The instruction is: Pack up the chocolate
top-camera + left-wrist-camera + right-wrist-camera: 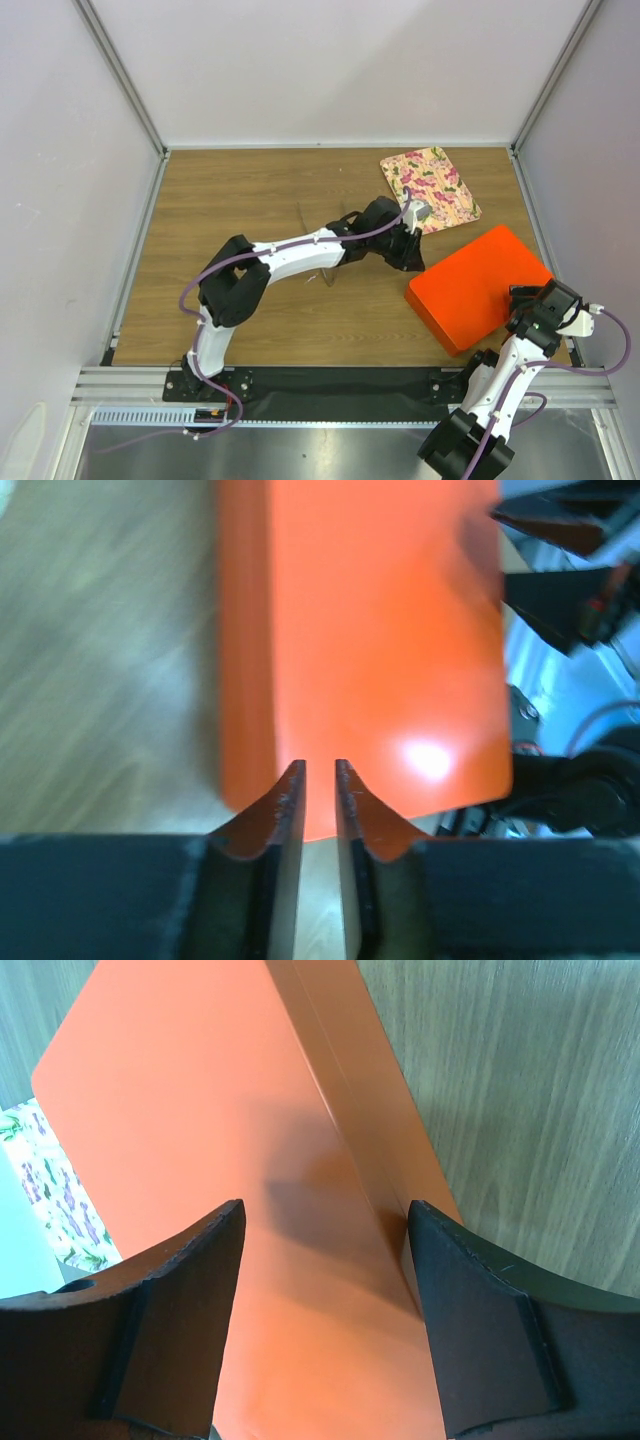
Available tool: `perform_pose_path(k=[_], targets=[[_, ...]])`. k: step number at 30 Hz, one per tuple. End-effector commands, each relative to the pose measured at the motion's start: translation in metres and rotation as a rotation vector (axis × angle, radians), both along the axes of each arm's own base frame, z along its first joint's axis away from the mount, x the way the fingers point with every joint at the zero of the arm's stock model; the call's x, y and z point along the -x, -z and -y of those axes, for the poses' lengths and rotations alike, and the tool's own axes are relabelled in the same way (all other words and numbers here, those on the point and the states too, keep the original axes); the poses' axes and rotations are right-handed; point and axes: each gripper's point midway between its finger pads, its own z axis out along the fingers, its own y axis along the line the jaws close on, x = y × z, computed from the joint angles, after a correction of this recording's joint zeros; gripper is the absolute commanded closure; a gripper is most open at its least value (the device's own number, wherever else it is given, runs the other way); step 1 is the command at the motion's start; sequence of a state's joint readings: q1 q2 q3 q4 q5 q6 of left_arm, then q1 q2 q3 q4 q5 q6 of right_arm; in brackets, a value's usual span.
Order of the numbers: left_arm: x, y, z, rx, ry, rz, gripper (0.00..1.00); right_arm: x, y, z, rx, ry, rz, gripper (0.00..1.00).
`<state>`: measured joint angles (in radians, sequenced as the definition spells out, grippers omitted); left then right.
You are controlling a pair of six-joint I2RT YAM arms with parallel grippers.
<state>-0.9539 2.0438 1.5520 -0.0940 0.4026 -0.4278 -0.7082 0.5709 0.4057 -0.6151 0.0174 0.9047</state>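
Observation:
No chocolate shows in any view. A closed orange box (480, 285) lies on the wooden table at the right. My left gripper (412, 250) hovers just left of the box's far left corner. In the left wrist view its jaws (319, 765) stand a narrow gap apart with nothing between them, pointing at the orange box (380, 630). My right gripper (528, 308) hangs over the box's near right corner. Its jaws (325, 1208) are spread wide above the orange top (200, 1110), with the right finger (470, 1300) close to the box's side edge.
A flat floral-patterned sheet (430, 188) lies at the back right, just behind the left gripper, and peeks in at the left of the right wrist view (60, 1200). A small thin thing (325, 275) lies under the left forearm. White walls and metal rails enclose the table.

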Motion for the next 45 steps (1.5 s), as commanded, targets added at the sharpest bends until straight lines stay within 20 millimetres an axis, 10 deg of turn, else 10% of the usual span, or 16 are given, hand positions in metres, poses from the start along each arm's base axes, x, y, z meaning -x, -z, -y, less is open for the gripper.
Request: perform_pose_path(k=[1,11,21,26,31,33,37,45], targets=[[0.033,-0.023,0.016,0.084,0.123,-0.005,0.79,-0.004,-0.006,0.003,0.025,-0.007,0.025,0.29],[0.025,0.09,-0.018,-0.165,-0.047,-0.051,0.92,-0.004,-0.007,0.004,0.038,-0.022,0.013,0.29],[0.015,0.059,-0.005,-0.125,-0.042,-0.011,0.9,0.006,-0.027,0.01,0.082,-0.028,-0.054,0.27],[0.016,0.063,-0.002,-0.125,-0.036,-0.029,0.9,0.014,-0.07,0.023,0.175,0.01,-0.089,0.27],[0.019,0.062,-0.003,-0.122,-0.031,-0.034,0.9,-0.01,-0.092,0.032,0.254,-0.091,-0.07,0.62],[0.019,0.061,-0.003,-0.122,-0.031,-0.031,0.9,-0.024,-0.093,0.037,0.272,-0.118,-0.066,0.94],[0.019,0.061,-0.006,-0.126,-0.039,-0.031,0.9,-0.05,-0.063,0.046,0.243,-0.148,-0.167,1.0],[0.02,0.065,-0.013,-0.149,-0.054,-0.033,0.9,-0.041,0.009,0.064,0.181,-0.108,-0.367,1.0]])
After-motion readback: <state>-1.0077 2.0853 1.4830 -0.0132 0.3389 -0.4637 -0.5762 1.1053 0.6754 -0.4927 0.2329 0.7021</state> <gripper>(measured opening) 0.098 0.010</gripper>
